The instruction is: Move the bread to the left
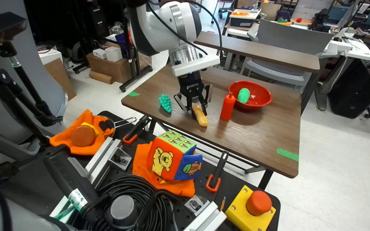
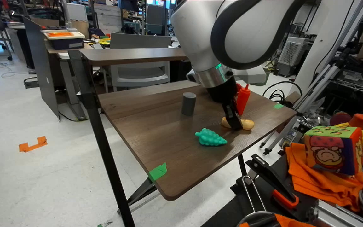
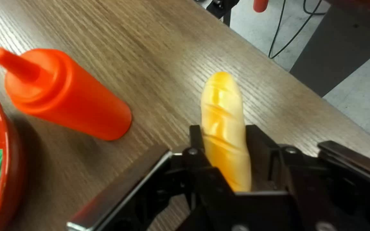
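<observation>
The bread (image 1: 201, 117), a slim yellow-orange toy loaf with rounded ends, is held in a Robotiq gripper (image 3: 223, 128) at the near side of a brown table (image 1: 262, 138), beneath a white robot arm (image 1: 159, 32). In the wrist view the fingers stand narrow, their dark pads (image 3: 195, 136) against the loaf's two sides, with one end showing past them; whether it is raised off the table is hard to tell. In an exterior view, a teal toy grape cluster (image 1: 165, 102) lies left of the gripper, apart from it, while a red squeeze bottle (image 1: 226, 109) stands upright near the bread on the right. Farther right and farther back, a red bowl (image 1: 260, 93) holds a rounded green toy (image 1: 243, 95) with a textured surface. In an exterior view, a gray cylinder (image 2: 188, 104) stands upright to the left of the gripper, deeper into the table than the grape cluster. Strips of green tape (image 1: 287, 154) are stuck near the table's left and right ends. In the near foreground, a soft picture cube (image 1: 175, 157) sits on an orange cloth (image 1: 185, 189), left of a yellow box (image 1: 236, 208) topped by a red button (image 1: 259, 202).
</observation>
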Controlling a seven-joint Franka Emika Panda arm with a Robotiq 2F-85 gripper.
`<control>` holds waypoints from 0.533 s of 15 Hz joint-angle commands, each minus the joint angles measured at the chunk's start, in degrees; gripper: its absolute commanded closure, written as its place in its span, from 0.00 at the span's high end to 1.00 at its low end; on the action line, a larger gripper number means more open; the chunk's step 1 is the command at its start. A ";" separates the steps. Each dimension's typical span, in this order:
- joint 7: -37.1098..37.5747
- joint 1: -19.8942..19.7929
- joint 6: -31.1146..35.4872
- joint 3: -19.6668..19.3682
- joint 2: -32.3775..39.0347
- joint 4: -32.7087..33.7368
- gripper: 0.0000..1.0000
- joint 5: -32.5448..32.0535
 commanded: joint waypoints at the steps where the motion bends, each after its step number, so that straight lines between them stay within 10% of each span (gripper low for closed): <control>1: -3.60 -0.78 -4.64 0.85 1.18 2.07 0.14 3.18; 2: -3.94 -0.79 -5.68 0.80 1.11 2.29 0.64 3.79; 8: -6.87 -2.87 -4.31 1.65 -7.58 -2.84 0.99 7.39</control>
